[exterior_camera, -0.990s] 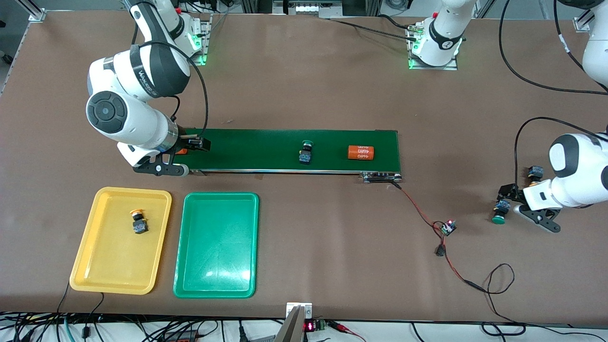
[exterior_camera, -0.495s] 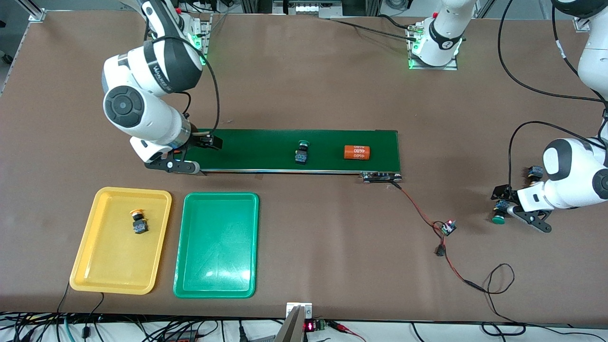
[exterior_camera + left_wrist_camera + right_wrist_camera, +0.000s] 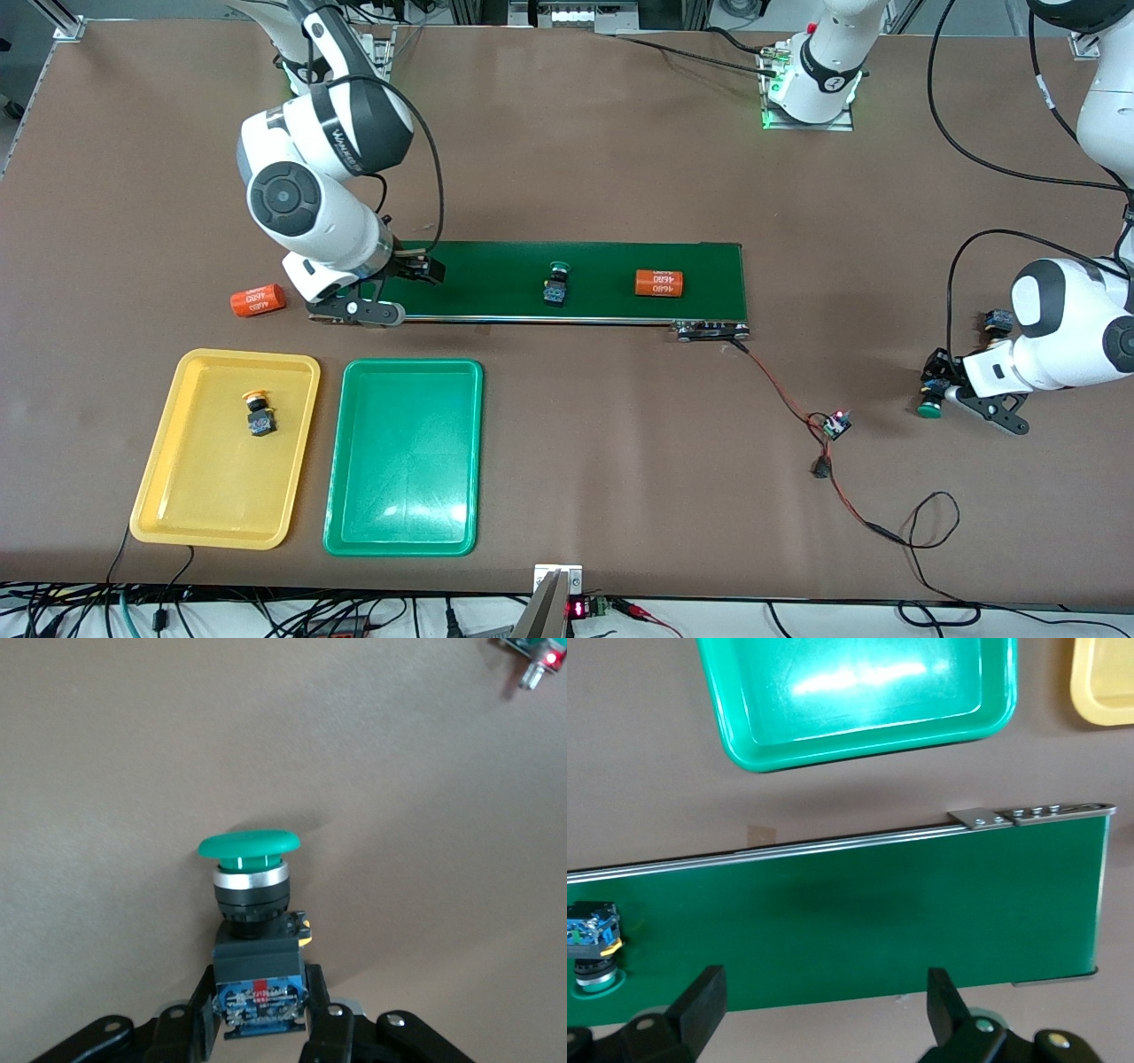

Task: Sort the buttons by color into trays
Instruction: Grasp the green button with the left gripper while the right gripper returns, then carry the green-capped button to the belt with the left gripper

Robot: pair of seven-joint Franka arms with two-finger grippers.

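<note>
Left wrist view: left gripper (image 3: 260, 1020) clamps a green button (image 3: 251, 904) by its body, ready for lifting. Right gripper (image 3: 824, 1010) hangs over the belt (image 3: 549, 282), fingers apart, likely for the belt's button (image 3: 555, 287).

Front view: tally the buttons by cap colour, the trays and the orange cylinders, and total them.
Green-capped black push-buttons: 2, one on the conveyor belt, one held by the left gripper
Yellow-capped black push-button: 1
Black push-button beside the left arm, cap hidden: 1
Shallow plastic trays: 2, yellow, green
Orange cylinders printed 4680: 2
Total: 8
</note>
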